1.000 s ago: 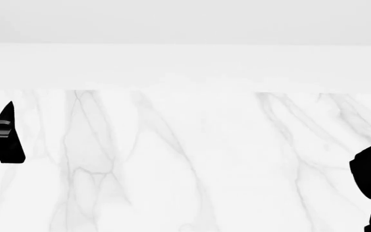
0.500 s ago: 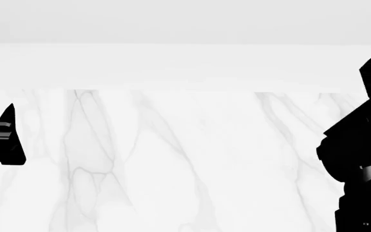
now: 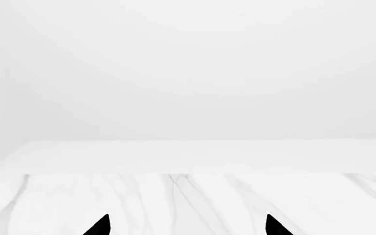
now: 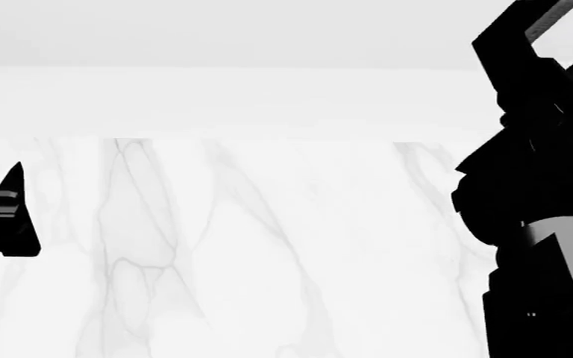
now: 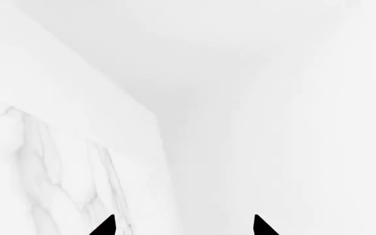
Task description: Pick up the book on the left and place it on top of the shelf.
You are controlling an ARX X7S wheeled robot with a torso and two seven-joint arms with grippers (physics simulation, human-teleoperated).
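The book and the shelf are out of view in every frame. My left gripper (image 3: 186,226) is open, its two black fingertips wide apart with only the white marble surface (image 3: 195,200) between them. In the head view it shows as a black shape at the left edge (image 4: 3,216). My right gripper (image 5: 182,226) is open and empty, looking along the marble's edge (image 5: 51,161) toward a white wall. My right arm (image 4: 536,201) stands tall at the right of the head view, reaching up to the top edge.
A white marble surface with grey veins (image 4: 266,253) fills the head view. A plain white band (image 4: 286,101) runs along its far side, with a white wall (image 4: 266,30) behind it.
My right arm has risen from the lower right corner up to the top of the head view. My left gripper has stayed in place.
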